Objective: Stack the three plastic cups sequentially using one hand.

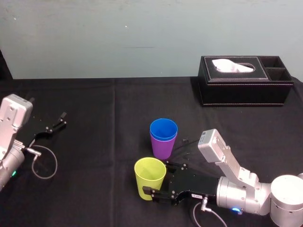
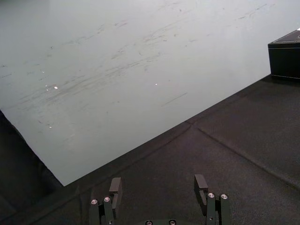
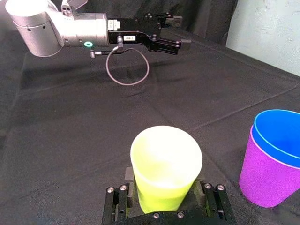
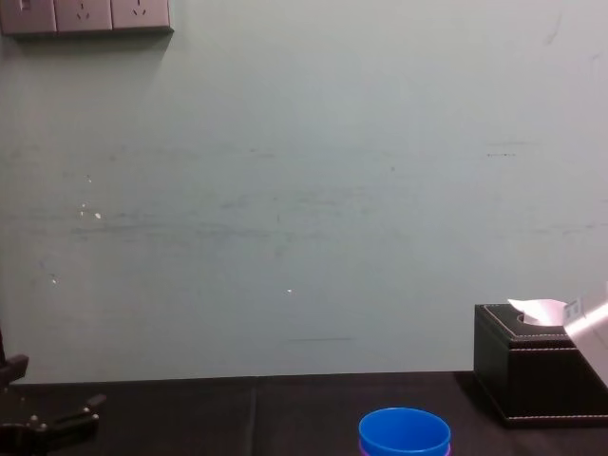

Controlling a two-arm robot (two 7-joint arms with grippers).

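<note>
Head view places the right gripper [image 1: 155, 178] at lower centre of the frame, reaching in from the lower right. Its fingers straddle the yellow-green cup [image 1: 149, 171] low on the wall and appear closed against it; we read this as a grip. We judge the low side hold deliberate: it leaves the rim and the tapered base free for nesting. The cup stands upright on the black table [image 1: 94, 161], apart from the other two. Just above it in the frame, the blue cup [image 1: 163, 127] sits inside the purple cup [image 1: 162, 147], mouths up, so one insertion is left. We expect the next move to need a lift clear of the blue rim, then a centred descent; an off-centre drop could tip the pair. The left gripper [image 1: 56, 123] is parked at the left edge, fingers spread, holding nothing. The tissue box [image 1: 244, 85] stands at upper right, well apart
</note>
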